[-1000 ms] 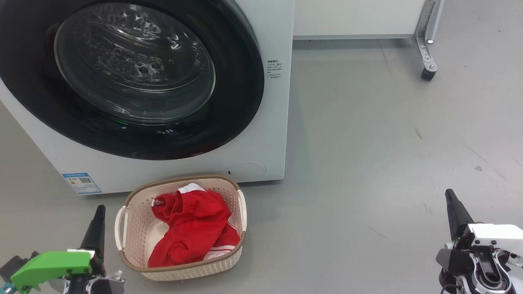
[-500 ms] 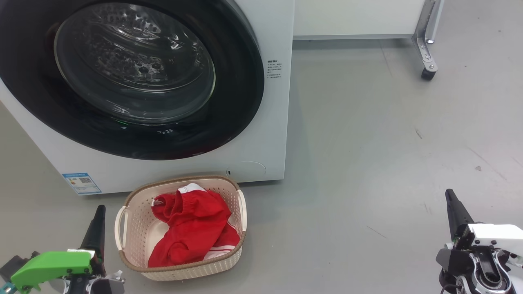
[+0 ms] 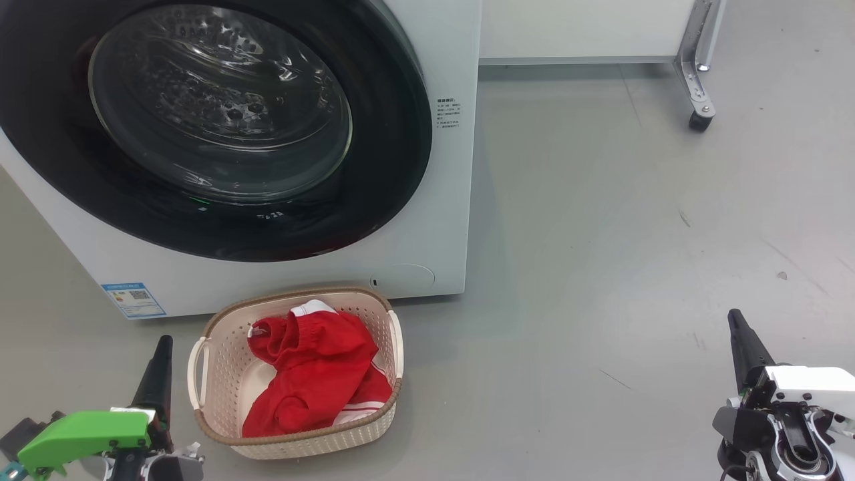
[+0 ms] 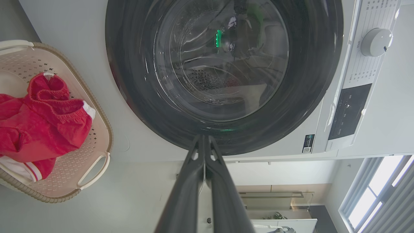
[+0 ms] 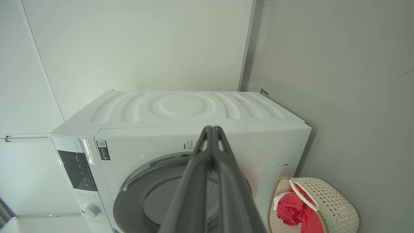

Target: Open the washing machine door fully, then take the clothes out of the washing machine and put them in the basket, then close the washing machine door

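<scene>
bright red garment (image 3: 314,374) heaped in small cream perforated basket (image 3: 300,292) before white front-loader (image 3: 447,200); round black-rimmed glass door (image 3: 374,200) shut. your left gripper (image 4: 203,137), right gripper (image 5: 212,127) pinched together, empty, parked low: task likely done.

The big round door of glossy black plastic and clear bulging glass (image 3: 220,120) shines like a mirror. Behind it glints the perforated steel drum (image 4: 207,77). The white boxy washing machine (image 3: 444,220) has a smooth, satin skin, and its top is pressed into shallow ripples. The small cream plastic basket (image 3: 297,437) is smooth and full of holes, with a brown woven-look rim. The bright red cloth garment (image 3: 314,374) in it is soft, crumpled and matt. My left gripper (image 4: 203,139) and right gripper (image 5: 212,129) are dark, smooth and matt; whether plastic or rubber, I cannot tell. The grey floor (image 3: 601,234) is matt and scuffed.
</scene>
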### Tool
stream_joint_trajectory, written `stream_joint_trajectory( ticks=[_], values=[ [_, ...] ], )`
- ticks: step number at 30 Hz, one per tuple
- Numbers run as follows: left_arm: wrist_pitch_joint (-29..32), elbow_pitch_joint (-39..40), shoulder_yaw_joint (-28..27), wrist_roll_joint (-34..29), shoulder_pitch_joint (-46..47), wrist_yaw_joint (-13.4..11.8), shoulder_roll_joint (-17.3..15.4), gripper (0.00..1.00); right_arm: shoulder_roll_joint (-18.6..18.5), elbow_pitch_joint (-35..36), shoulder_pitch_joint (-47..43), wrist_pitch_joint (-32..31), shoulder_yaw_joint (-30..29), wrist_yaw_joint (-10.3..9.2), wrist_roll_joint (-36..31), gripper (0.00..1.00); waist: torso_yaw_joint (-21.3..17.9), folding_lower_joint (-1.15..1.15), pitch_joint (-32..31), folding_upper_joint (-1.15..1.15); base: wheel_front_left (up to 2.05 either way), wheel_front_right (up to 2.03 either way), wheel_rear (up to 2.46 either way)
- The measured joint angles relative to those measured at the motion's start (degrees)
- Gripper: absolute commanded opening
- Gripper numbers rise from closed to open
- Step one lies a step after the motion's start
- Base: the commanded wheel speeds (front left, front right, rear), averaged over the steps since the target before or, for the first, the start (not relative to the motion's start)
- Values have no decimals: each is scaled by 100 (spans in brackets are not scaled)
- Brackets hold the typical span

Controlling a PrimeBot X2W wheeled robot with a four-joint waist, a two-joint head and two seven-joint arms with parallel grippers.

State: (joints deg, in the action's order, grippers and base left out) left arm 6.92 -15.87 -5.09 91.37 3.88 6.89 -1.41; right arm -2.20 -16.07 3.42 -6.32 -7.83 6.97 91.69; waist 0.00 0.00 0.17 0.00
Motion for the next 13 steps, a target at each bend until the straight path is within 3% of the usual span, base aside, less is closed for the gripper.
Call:
stream_joint_trajectory(
  ticks=[13],
  values=[
    [-1, 1, 2, 0, 0, 0, 0, 0, 0, 1, 0, 0, 0, 0, 0, 0, 0, 0, 0, 0, 0, 0, 0]
  ],
)
